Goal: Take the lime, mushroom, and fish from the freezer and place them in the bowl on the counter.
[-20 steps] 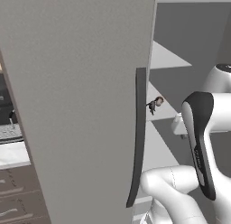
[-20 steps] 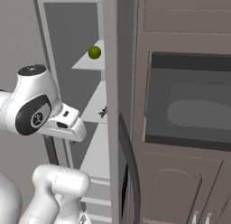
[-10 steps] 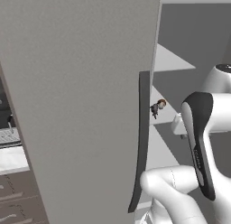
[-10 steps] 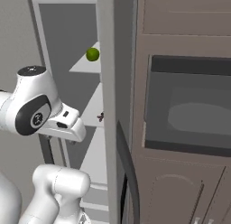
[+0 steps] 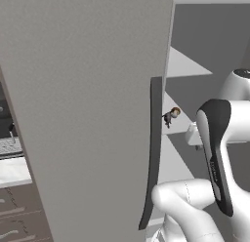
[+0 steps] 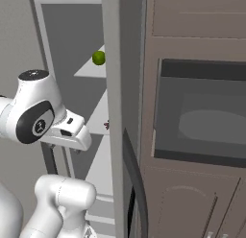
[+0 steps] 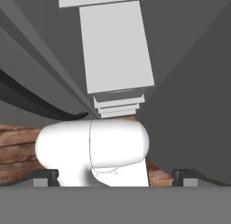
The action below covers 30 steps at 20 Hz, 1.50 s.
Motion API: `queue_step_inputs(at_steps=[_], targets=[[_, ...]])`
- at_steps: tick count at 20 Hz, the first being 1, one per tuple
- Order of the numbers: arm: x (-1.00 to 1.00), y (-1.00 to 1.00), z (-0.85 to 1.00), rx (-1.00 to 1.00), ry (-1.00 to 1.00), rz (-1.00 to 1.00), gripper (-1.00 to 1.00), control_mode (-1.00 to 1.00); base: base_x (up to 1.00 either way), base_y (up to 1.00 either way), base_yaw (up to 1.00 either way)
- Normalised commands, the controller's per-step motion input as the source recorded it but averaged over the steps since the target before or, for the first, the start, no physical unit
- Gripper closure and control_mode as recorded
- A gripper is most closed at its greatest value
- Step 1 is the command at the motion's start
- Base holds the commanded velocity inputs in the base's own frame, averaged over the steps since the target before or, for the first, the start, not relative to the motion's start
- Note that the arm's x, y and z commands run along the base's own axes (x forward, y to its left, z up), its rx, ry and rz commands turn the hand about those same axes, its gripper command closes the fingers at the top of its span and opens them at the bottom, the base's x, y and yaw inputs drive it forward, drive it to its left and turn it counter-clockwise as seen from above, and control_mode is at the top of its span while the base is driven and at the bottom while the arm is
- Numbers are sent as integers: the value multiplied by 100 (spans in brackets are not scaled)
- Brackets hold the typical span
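The freezer door stands open, its long dark handle toward me; in the right base view it is edge-on. The green lime lies on an upper pale shelf. A small brown-capped thing that looks like the mushroom sits on a middle shelf, half hidden by the door edge in the right base view. The fish is hidden and the bowl is out of view. My gripper is open, its fingertips far apart, pointing down at nothing between them.
A strip of white counter over brown drawers shows left of the door. A built-in oven with a dark glass front in brown cabinetry stands right of the freezer. Wooden floor lies below the hand.
The door and the shelves have shifted slightly right together in the left base view, and the handle has shifted in the right base view. The arm holds its pose and the gripper stays open.
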Motion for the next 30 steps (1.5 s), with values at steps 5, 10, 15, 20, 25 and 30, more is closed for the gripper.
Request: queue_step_inputs(at_steps=[5, 10, 15, 20, 25, 30], targets=[[0, 0, 0, 0, 0, 0, -100, 100, 0, 0, 0], [0, 0, 0, 0, 0, 0, -100, 100, 0, 0, 0], [0, 0, 0, 0, 0, 0, -100, -100, 0, 0, 0], [13, 1, -32, -1, -19, 0, -100, -100, 0, 0, 0], [39, 0, -10, -1, -17, 0, -100, -100, 0, 0, 0], [49, -29, 0, 0, -13, 0, -100, -100, 0, 0, 0]])
